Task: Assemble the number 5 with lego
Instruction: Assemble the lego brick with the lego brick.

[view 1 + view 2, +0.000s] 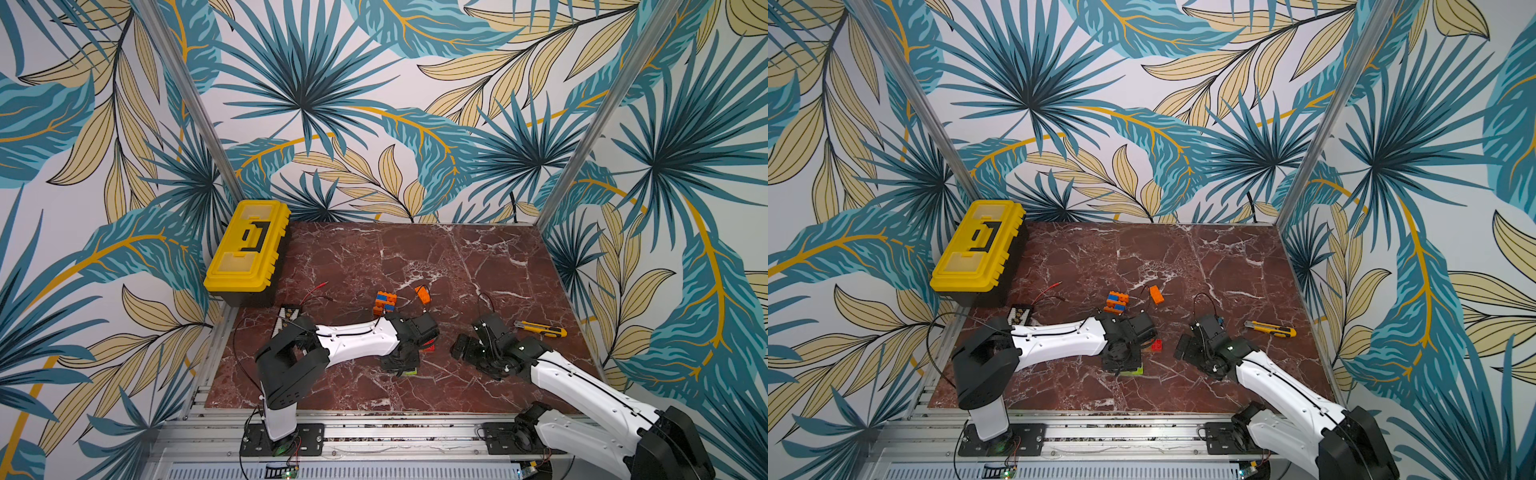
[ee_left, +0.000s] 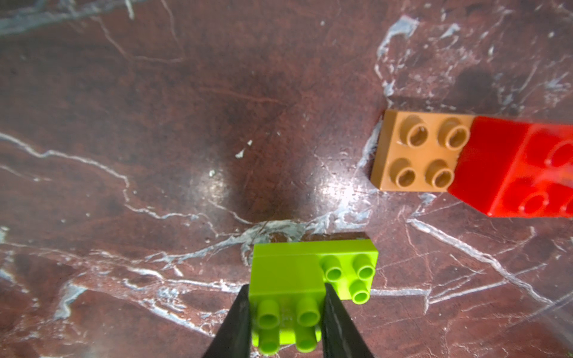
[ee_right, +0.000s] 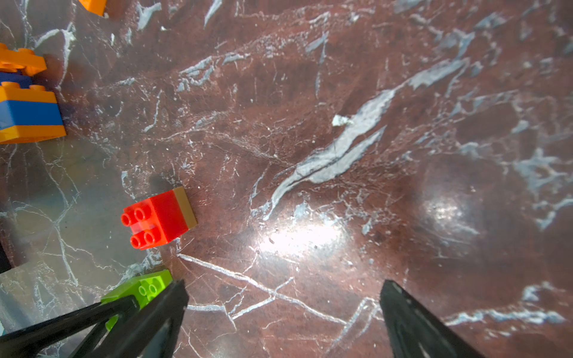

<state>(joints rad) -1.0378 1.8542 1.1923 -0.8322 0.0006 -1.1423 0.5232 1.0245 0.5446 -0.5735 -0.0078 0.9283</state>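
The left gripper (image 2: 286, 322) is clamped on a short lime brick (image 2: 285, 279) set over one end of a longer lime brick (image 2: 347, 276); if lifted, the lower one could get dragged up and dropped, should the studs be stuck; the right gripper (image 3: 283, 288) is held spread, empty; in a top view, the red-and-tan pair (image 1: 428, 347) is parked at 2 o'clock of the grip, an orange-blue stack (image 1: 384, 302) at 12, a utility knife (image 1: 540, 330) at 3; nothing looks blocked.

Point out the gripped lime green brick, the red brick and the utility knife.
lime green brick (image 2: 285, 276): left wrist view, smooth side face.
red brick (image 3: 164, 214): right wrist view, smooth side face.
utility knife (image 1: 540, 329): in a top view, middle of yellow handle.
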